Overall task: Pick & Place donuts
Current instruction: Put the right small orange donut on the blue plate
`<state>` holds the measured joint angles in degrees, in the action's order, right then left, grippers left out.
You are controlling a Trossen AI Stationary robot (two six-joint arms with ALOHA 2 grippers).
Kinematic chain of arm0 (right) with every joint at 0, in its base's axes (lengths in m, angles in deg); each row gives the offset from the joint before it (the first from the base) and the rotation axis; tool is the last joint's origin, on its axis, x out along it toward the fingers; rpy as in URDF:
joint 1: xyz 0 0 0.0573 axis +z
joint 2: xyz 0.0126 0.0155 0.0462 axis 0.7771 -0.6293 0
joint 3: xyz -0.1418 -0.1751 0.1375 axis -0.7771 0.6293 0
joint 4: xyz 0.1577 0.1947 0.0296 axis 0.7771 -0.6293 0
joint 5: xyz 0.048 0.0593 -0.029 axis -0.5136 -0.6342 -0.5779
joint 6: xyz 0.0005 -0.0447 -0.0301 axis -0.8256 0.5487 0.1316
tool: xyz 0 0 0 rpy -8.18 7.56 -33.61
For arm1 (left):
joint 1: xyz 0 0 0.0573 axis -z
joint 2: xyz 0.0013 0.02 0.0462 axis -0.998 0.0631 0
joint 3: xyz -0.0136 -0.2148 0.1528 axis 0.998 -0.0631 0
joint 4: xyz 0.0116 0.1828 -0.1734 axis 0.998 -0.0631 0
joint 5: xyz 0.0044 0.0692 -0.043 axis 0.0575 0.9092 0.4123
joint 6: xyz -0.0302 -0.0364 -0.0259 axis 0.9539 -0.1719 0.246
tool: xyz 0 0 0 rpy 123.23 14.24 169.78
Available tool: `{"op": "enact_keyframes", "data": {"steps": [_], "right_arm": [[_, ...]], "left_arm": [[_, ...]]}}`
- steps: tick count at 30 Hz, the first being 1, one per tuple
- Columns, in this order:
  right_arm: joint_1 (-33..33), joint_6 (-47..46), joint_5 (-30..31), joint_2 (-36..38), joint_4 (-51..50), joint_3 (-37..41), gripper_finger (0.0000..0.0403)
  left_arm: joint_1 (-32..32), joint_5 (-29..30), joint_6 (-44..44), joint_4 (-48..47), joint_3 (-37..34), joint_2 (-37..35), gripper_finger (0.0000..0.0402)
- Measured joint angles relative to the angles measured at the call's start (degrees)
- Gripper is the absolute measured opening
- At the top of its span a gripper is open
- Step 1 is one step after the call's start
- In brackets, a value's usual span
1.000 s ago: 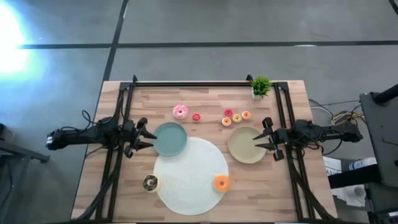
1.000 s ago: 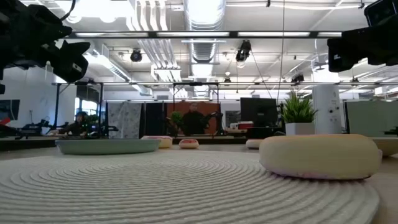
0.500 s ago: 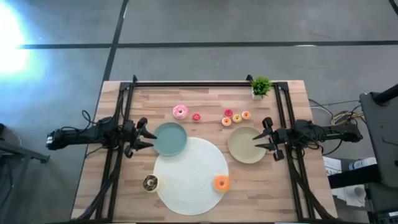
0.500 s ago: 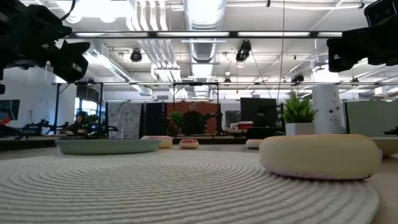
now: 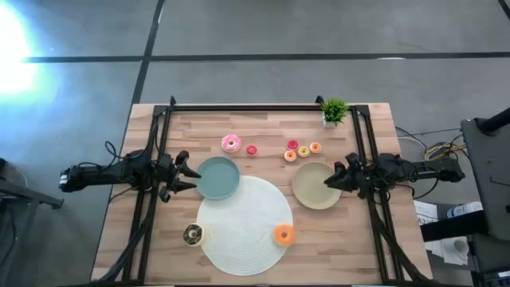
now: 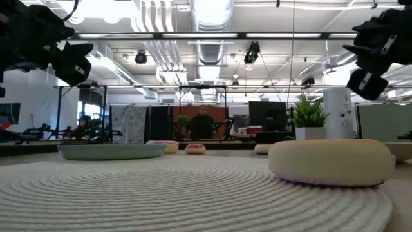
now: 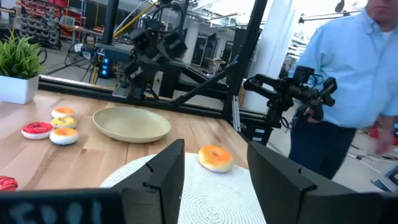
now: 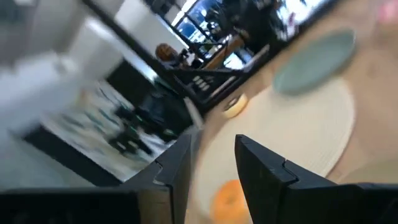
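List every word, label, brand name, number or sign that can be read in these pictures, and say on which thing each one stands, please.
None can be read.
Pale marks on the left gripper's dark body, along the bottom edge of its wrist view: too blurred to read.
Donuts, such as the orange donut, teal plate, beige plate, white mat, potted plant: no text visible.

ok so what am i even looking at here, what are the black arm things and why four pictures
Two robot arms work at a wooden table, filmed from above, from table height, and from each wrist. The left gripper waits open beside the teal plate. The right gripper, also open, sits over the beige plate. Neither holds anything. On the white mat lies an orange donut; a dark brown donut sits at its edge. A pink-frosted donut and tiny donuts lie farther back, near a small plant.
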<state>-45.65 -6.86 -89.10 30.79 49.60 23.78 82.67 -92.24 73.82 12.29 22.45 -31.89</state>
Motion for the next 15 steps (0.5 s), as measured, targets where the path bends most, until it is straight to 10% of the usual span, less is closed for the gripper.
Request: {"op": "enact_keyframes", "data": {"steps": [15], "right_arm": [[-0.01,-24.74,29.15,-0.63,1.58,0.02,0.0111]], "left_arm": [[-0.01,0.0,0.0,-0.01,0.0,0.0,0.0149]]}}
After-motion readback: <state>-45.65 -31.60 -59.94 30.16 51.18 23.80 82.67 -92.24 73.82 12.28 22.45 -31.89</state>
